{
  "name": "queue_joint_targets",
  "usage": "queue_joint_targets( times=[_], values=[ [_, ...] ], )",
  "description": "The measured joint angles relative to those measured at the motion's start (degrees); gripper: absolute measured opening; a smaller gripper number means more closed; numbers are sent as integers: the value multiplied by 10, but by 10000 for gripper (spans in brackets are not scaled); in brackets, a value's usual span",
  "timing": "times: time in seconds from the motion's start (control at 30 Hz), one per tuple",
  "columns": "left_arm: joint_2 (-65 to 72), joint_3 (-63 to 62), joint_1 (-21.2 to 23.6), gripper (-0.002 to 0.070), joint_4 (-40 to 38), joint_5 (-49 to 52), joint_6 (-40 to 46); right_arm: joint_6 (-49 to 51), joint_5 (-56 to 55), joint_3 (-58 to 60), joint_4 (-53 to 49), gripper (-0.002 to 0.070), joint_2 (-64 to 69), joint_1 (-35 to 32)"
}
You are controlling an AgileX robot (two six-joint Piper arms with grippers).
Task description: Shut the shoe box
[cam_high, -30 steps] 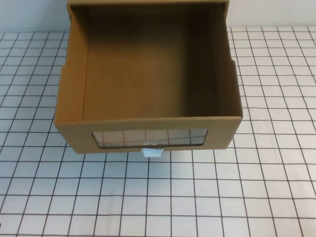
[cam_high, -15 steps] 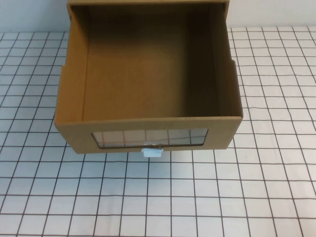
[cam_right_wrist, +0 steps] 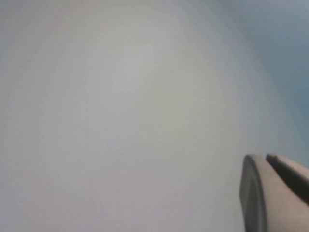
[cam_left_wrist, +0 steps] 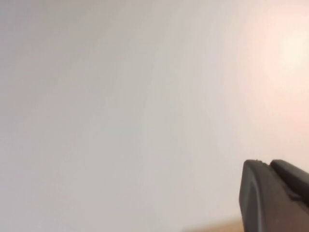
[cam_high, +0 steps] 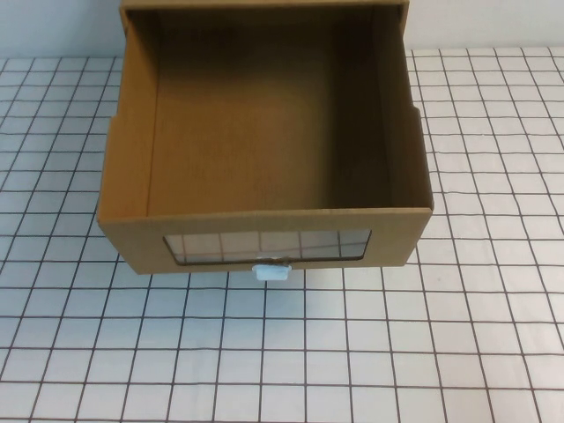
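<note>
The shoe box point(cam_high: 132, 176) is brown cardboard and stands at the middle back of the table. Its drawer is pulled out toward the near side, and the inside is empty. A clear window point(cam_high: 267, 244) is set in the drawer front, with a small white handle point(cam_high: 271, 271) just below it. Neither arm shows in the high view. In the left wrist view, my left gripper point(cam_left_wrist: 265, 163) has its dark fingers pressed together, shut on nothing, facing a blank pale surface. In the right wrist view, my right gripper point(cam_right_wrist: 264, 157) is likewise shut and empty, facing a blank grey surface.
A white table cover point(cam_high: 352, 352) with a black grid lies under and around the box. A pale wall point(cam_high: 53, 26) runs along the back. The box's outer sleeve point(cam_high: 264, 4) sits at the far edge.
</note>
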Motion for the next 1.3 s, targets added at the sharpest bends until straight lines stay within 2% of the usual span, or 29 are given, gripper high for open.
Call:
queue_joint_targets(
  times=[0.13,0.3,0.43,0.6,0.7,0.93,1.17,1.3],
  values=[
    [-1,0,0,-6,4,-94,0,0,-124,0,0,-13,0,0],
    [-2,0,0,-6,2,-138,6,0,-212,0,3,-13,0,0],
    [-2,0,0,-6,-10,-211,-16,0,-291,0,2,-13,0,0],
    [-2,-31,0,-6,-18,-279,-27,0,-313,-51,-2,-13,-1,0],
    [-2,-100,0,-6,-22,-246,-28,0,-275,-111,-10,-13,-1,0],
    [-3,-291,0,-6,-26,-74,-18,-8,-102,-280,-18,-13,-2,0],
    [71,-438,0,-6,-27,-45,23,-18,-99,-419,-19,-14,73,0],
    [132,-533,0,-6,-27,76,0,-21,53,-544,-19,-14,140,0]
  ],
)
